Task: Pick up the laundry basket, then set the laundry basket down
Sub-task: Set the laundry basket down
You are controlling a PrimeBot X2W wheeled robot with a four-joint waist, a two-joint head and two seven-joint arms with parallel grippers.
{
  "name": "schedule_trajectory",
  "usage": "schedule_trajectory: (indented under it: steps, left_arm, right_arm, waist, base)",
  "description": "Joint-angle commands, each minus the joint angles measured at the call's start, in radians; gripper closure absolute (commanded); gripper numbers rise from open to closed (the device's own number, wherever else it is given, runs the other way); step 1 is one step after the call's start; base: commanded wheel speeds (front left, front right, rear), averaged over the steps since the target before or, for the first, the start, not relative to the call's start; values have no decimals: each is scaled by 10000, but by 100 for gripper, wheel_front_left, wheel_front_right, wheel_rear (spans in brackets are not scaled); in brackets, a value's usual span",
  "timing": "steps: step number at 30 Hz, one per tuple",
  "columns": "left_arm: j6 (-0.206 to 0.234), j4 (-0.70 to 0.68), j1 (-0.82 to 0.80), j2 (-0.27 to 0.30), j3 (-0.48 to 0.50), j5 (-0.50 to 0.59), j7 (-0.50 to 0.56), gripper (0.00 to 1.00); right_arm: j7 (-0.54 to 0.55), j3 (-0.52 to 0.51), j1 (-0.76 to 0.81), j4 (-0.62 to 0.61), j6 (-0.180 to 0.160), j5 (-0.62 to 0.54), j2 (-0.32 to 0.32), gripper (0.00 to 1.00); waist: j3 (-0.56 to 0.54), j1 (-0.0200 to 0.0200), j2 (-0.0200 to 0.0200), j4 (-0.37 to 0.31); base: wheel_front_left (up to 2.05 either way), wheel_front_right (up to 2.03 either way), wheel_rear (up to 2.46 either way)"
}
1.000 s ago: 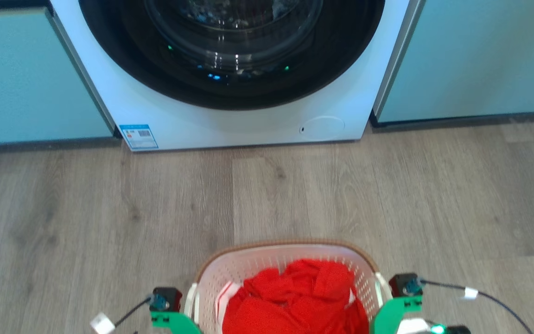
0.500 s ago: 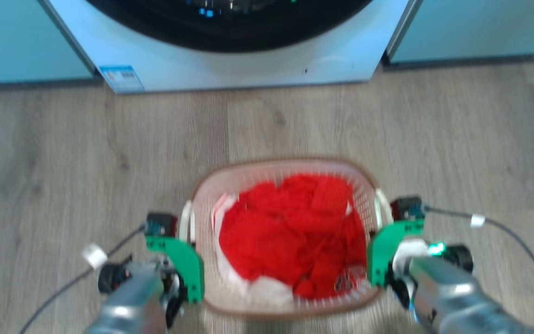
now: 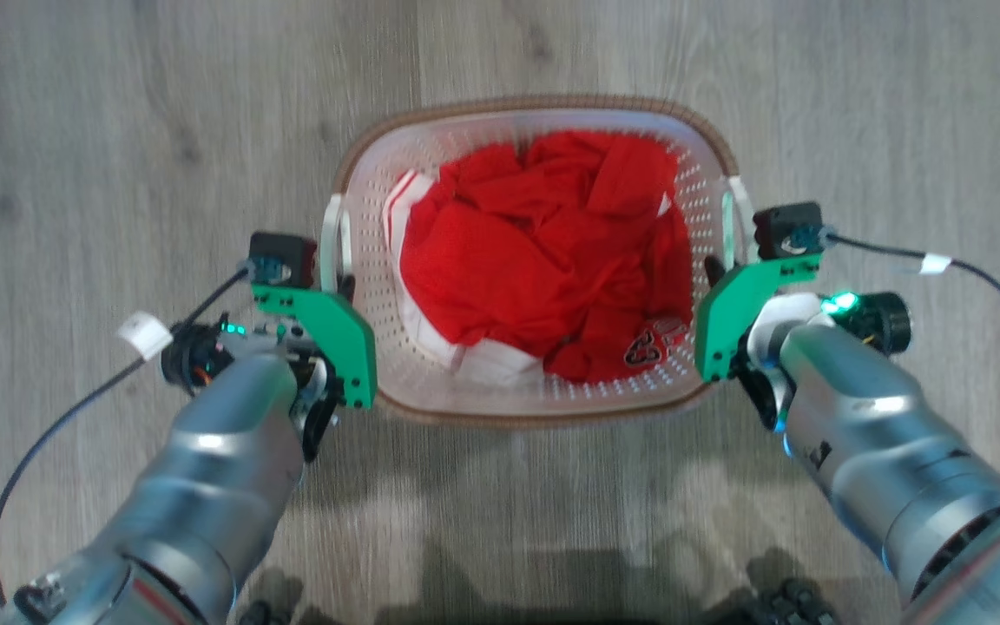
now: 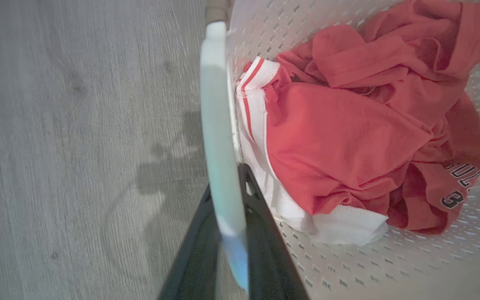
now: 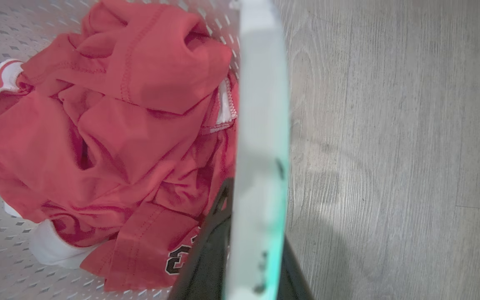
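Observation:
The laundry basket (image 3: 543, 102) is white and perforated with a brown woven rim, and red and white clothes (image 3: 543, 252) fill it. It sits centred between my arms over the wooden floor. My left gripper (image 3: 341, 282) is shut on its left white handle (image 3: 331, 230). My right gripper (image 3: 713, 265) is shut on the right handle (image 3: 730, 217). In the left wrist view the dark fingers (image 4: 261, 233) pinch the pale handle (image 4: 219, 125). The right wrist view shows the same grip, with fingers (image 5: 208, 254) on the handle (image 5: 261, 125). Whether the basket touches the floor I cannot tell.
Grey wood-plank floor (image 3: 118, 130) lies on all sides of the basket. Black cables (image 3: 977, 278) trail from both wrists. A soft shadow (image 3: 509, 460) falls on the floor just in front of the basket's near edge. Dark parts of my base (image 3: 778, 603) show at the bottom edge.
The head camera has tilted down, so the washing machine and cabinets have left the top of the picture. The basket now looks larger and higher in view. Both grippers stay on the handles.

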Motion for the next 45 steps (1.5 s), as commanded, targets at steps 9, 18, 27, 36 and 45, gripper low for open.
schedule_trajectory:
  steps: [9,18,27,36,45]
  left_arm:
    - [202,29,-954,289,74,179,-353,100]
    - [278,-139,-1318,271,-9,159,-479,100]
    - [344,-371,-1535,269,-171,101,-523,100]
    - [370,-462,-1722,268,-412,-11,-544,100]
    - [451,-494,-1741,268,-563,-225,-554,100]
  right_arm:
    - [-144,-974,-248,-67,-2,-1248,-182,100]
    - [-177,-2072,-498,-66,-2,-2325,-181,100]
    - [-178,-3009,-620,-66,-2,-3279,-178,100]
    - [-150,-4086,-614,-66,-2,-4380,-95,100]
    - [-174,-4916,-570,-65,-2,-5252,-20,73]
  waist:
    - [1696,-4,0,272]
    - [2425,-4,0,455]
    - [2864,-4,0,566]
    - [3120,-4,0,621]
    - [3166,-4,0,651]
  base:
    - [0,0,0]
    - [0,0,0]
    - [0,0,0]
    - [0,0,0]
    - [0,0,0]
